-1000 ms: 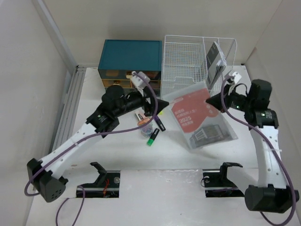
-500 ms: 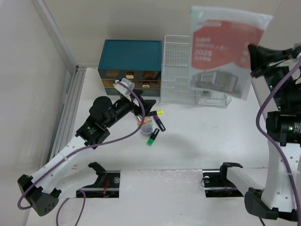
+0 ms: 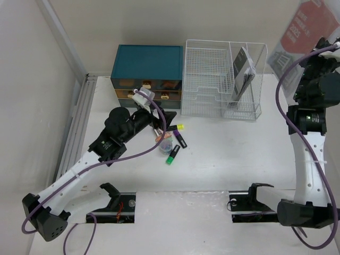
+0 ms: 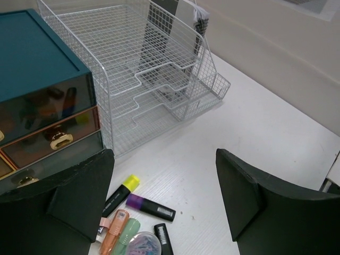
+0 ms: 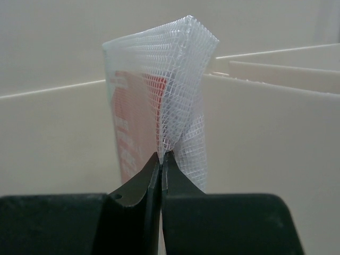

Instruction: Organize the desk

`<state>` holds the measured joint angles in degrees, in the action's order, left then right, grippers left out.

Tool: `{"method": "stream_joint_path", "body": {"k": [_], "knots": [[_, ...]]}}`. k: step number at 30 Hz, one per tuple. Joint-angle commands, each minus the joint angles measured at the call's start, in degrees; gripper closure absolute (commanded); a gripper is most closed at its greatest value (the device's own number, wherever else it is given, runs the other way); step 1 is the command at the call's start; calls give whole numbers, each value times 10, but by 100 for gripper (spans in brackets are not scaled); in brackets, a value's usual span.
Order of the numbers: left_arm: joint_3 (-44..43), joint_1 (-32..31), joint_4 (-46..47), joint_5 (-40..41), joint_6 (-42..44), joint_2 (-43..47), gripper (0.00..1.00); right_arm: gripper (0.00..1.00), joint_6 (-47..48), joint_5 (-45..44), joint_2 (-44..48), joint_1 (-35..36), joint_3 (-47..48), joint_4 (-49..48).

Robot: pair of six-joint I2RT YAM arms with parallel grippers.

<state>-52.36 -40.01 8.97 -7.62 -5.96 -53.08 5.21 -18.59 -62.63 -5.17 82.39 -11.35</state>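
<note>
Top external view: the white tabletop (image 3: pixel 249 159) is seen spread beneath both arms and takes up most of the frame. A teal drawer box (image 3: pixel 147 61) and a white wire-mesh file rack (image 3: pixel 210 79) are set just beside one another along its far edge. A dark booklet (image 3: pixel 243 71) is leaned in the rack's upright right-hand compartment. The left end effector (image 3: pixel 166 120) is held in front of the drawer box with its jaws parted wide, and nothing is gripped between them. Just beside it, a small cluster of pens is scattered on the tabletop, among them a green-capped marker (image 3: pixel 171 156) at the near end of the cluster. In the left wrist view, a yellow-capped highlighter (image 4: pixel 121 192) and a purple-capped marker (image 4: pixel 150 206) are seen lying between the two black fingers (image 4: pixel 79 202), beside an orange highlighter (image 4: pixel 113 235) and a pale green one (image 4: pixel 127 234); a clear tub of coloured clips (image 4: pixel 144 247) is partly cut off at the lower edge. The right end effector (image 5: pixel 161 158) is clenched on the side edge of a translucent mesh pouch (image 5: pixel 180 90), in which a red-covered booklet (image 5: pixel 133 127) is enclosed. In the top external view the pouch is lifted high at the upper right corner, well clear of the tabletop and to the right of the rack.
</note>
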Motion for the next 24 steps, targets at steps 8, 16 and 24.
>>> {"method": "stream_joint_path", "body": {"k": [8,16,24], "knots": [[1,1,17,-13,2,-3,26,100,74,-31,-45,19,-83,-229],[1,1,11,-24,7,-3,26,100,102,-26,-82,57,-123,-302],[-5,1,11,-41,7,-3,26,100,151,-50,-150,102,-148,-399]]}}
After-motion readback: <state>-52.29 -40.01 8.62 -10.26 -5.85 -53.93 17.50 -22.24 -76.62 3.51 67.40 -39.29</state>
